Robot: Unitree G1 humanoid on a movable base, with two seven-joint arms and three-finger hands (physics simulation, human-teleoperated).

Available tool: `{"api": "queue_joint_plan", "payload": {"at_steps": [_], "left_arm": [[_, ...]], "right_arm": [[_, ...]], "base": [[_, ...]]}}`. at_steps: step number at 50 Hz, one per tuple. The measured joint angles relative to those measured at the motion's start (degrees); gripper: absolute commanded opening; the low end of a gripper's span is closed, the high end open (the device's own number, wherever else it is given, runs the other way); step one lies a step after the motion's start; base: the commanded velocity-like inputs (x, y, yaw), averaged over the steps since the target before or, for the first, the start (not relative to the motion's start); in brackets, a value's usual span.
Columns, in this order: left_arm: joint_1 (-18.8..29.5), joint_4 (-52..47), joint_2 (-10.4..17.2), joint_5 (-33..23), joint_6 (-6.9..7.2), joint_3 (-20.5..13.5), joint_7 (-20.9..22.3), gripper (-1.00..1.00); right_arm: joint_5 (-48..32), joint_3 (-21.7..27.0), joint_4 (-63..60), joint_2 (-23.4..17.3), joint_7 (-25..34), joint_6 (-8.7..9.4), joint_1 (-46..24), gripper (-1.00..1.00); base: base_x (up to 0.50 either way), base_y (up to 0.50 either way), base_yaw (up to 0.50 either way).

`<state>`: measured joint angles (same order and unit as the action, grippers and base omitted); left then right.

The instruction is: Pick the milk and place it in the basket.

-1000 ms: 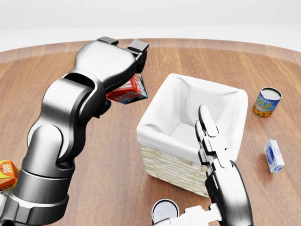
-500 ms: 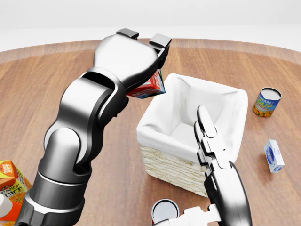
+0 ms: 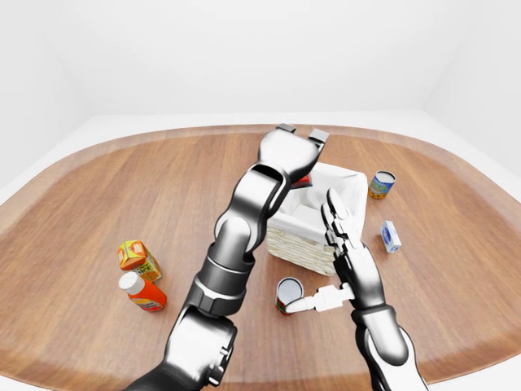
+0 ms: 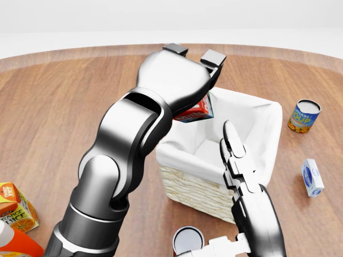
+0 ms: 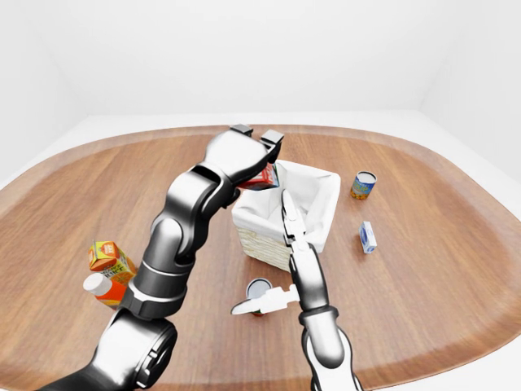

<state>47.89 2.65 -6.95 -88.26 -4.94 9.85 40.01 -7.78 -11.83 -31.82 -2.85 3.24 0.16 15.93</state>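
The milk [image 4: 196, 112] is a small red, white and blue carton, held tilted in my left hand [image 4: 192, 72]. The fingers close round it from above, and most of the carton is hidden under the hand. It hangs over the upper left rim of the wicker basket [image 4: 199, 190], which has a white cloth lining [image 4: 252, 120]. My right hand [image 4: 236, 155] is open and empty, fingers stretched out, over the basket's lower right rim.
On the wooden table [image 4: 64, 118], a soup can [image 4: 304, 115] and a small blue-white box [image 4: 311, 177] lie right of the basket. A can [image 4: 187, 239] stands below it. An orange juice carton [image 4: 13, 206] and a white-capped orange bottle [image 4: 13, 243] are at the lower left.
My left arm has swung to the right with the milk, from left of the basket to over its upper left rim. The right hand has hardly moved.
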Motion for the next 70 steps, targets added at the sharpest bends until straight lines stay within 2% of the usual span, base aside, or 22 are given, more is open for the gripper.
{"api": "queue_joint_plan", "payload": {"at_steps": [6, 22, 29, 42, 60, 70], "left_arm": [[0.0, 1.1, -1.5, 1.0, 0.35, 0.6, 0.0, -1.0], [3.1, 8.0, -4.9, 7.8, 4.14, 1.3, 0.0, -1.0], [4.8, 11.6, -5.6, 10.6, 4.67, 1.4, 0.0, -1.0], [8.2, 19.7, -4.8, 13.2, 3.78, 1.2, 0.0, -1.0], [12.2, 28.3, -2.9, 14.0, 3.1, 0.6, 0.0, -1.0], [14.6, 33.2, -2.7, 14.5, 1.78, 0.5, -2.3, -1.0]], "right_arm": [[0.0, 0.0, 0.0, 0.0, 0.0, -0.02, 0.1, 1.0], [0.1, 0.0, -0.2, -0.1, 0.0, -0.03, 0.2, 1.0], [0.2, 0.0, -0.3, -0.1, 0.0, -0.04, 0.3, 1.0], [0.2, 0.0, -0.3, -0.1, 0.0, -0.12, 0.3, 1.0], [0.1, -0.2, -0.3, -0.2, 0.0, -0.26, 0.4, 1.0], [0.2, -0.2, -0.4, -0.2, 0.0, -0.3, 0.5, 1.0]], "base": [[0.0, 0.0, 0.0], [0.0, 0.0, 0.0], [0.0, 0.0, 0.0], [0.0, 0.0, 0.0], [0.0, 0.0, 0.0], [0.0, 0.0, 0.0]]}}
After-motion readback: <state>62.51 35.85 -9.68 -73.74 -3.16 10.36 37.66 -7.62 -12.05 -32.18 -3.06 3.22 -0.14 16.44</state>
